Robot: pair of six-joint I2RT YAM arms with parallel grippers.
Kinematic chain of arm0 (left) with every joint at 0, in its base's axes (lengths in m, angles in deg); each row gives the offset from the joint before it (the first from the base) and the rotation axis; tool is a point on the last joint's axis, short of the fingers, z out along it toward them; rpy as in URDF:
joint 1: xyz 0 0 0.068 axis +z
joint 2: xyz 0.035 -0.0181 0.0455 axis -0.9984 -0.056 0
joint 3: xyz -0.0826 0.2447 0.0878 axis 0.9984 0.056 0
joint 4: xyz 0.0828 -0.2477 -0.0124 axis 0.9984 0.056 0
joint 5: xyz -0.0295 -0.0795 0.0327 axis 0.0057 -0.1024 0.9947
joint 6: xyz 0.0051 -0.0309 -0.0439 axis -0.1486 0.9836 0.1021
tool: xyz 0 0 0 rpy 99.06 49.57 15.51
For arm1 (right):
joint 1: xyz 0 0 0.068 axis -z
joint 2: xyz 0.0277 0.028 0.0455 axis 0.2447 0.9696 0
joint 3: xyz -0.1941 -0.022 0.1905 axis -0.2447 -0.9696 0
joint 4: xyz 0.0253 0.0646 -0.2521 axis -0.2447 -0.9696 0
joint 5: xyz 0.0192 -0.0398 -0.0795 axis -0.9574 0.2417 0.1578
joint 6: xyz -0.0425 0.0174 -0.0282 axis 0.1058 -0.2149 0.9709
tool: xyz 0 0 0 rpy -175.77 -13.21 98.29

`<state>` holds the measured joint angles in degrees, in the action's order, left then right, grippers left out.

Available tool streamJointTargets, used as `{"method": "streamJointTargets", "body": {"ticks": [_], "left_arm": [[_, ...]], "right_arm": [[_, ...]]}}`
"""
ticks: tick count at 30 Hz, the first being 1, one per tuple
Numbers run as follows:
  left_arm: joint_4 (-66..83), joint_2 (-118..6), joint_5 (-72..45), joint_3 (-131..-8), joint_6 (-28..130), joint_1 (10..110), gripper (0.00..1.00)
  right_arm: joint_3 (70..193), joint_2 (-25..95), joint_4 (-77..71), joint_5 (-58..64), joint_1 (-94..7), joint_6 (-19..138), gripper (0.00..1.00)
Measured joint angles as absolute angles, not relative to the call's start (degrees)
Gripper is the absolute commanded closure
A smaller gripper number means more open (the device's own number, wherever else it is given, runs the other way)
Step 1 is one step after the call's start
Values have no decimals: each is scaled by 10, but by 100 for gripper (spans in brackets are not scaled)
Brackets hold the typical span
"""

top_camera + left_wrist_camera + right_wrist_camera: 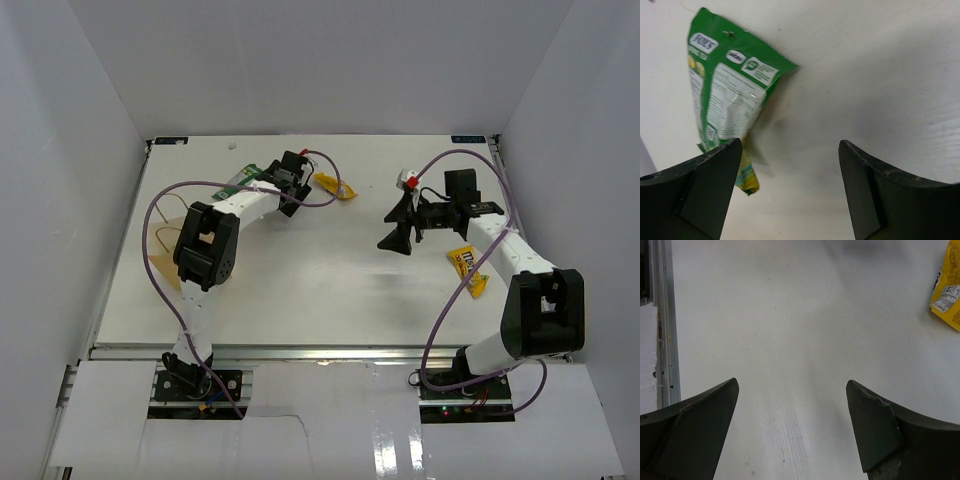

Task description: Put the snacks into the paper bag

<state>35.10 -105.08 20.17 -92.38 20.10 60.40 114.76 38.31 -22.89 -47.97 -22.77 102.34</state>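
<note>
Green-and-white flat snack packet [730, 85] sits at ten o'clock from my left end effector [790, 145], released wide, holding nothing; my right end effector [792, 384] likewise.

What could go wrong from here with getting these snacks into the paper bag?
The green-and-white packet lies flat, off toward one of the open left fingers; closing may miss or only nip its edge. The paper bag is mostly hidden under the left arm, so a drop could miss it. The M&M's pack lies beside the right arm, which might sweep it.
</note>
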Motion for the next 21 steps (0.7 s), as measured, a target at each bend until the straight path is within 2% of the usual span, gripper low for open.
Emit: {"method": "streamJointTargets", "body": {"ticks": [8,17,20,21], "left_arm": [[280,-1055,245,-924,131,626,11],[257,-1085,249,-924,124,660,14],[253,-1093,250,-924,126,669,20],[252,-1093,247,-924,126,672,29]], "right_arm": [[1147,386,-238,-498,-209,1027,6],[1147,387,-255,-513,-196,1027,7],[1147,387,-256,-514,-192,1026,6],[1147,387,-256,-514,-191,1026,6]]}}
